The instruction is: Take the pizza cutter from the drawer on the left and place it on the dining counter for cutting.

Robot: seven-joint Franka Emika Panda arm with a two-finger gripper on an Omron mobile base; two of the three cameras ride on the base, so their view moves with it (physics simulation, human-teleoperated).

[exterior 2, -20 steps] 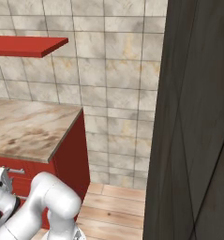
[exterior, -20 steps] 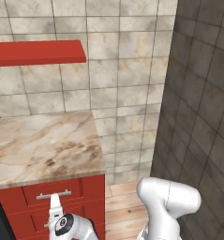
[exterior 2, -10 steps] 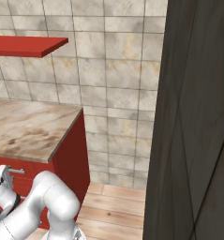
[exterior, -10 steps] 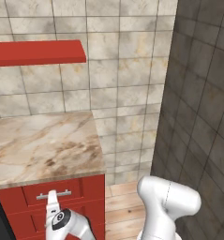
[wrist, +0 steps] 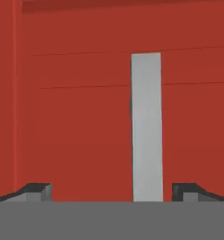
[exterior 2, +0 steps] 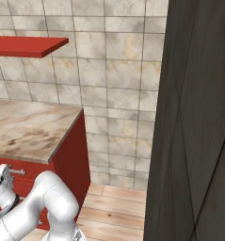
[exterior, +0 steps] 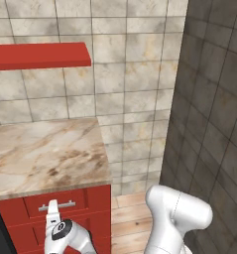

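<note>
One closed red drawer (exterior: 60,208) with one silver bar handle (wrist: 146,126); gripper (wrist: 111,191) spread wide before it. Marbled counter (exterior: 43,156), tiled wall (exterior: 130,84).

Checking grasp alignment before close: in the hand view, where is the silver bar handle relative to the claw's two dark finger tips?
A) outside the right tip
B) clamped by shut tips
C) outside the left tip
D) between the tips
D: the silver bar handle on the closed red drawer front runs between the open claw's spread tips, nearer the right one.
</note>
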